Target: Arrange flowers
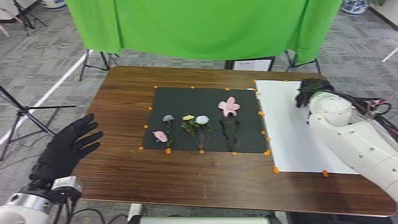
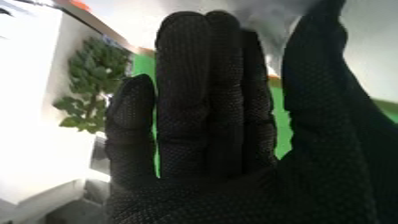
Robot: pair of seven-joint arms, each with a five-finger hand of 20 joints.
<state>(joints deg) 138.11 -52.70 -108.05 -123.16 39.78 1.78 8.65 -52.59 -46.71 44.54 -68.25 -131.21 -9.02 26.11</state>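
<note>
Straight and empty, the fingers (image 2: 182,100) of our right hand (image 1: 313,90) are at the far right corner of the white sheet (image 1: 289,130). Our left hand (image 1: 60,152), fingers extended, holds nothing near the left side of the desk (image 1: 204,180). Between our hands, flowers (image 1: 228,106) lie on a black mat (image 1: 182,100): two pink, one yellow, two pale.

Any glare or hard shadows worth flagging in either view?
Right wrist view: strong white glare around the green leafy plant, with the black fabric-gloved right hand dark against it. Head view: fairly even light, no hard shadow standing out on the brown wooden table.
</note>
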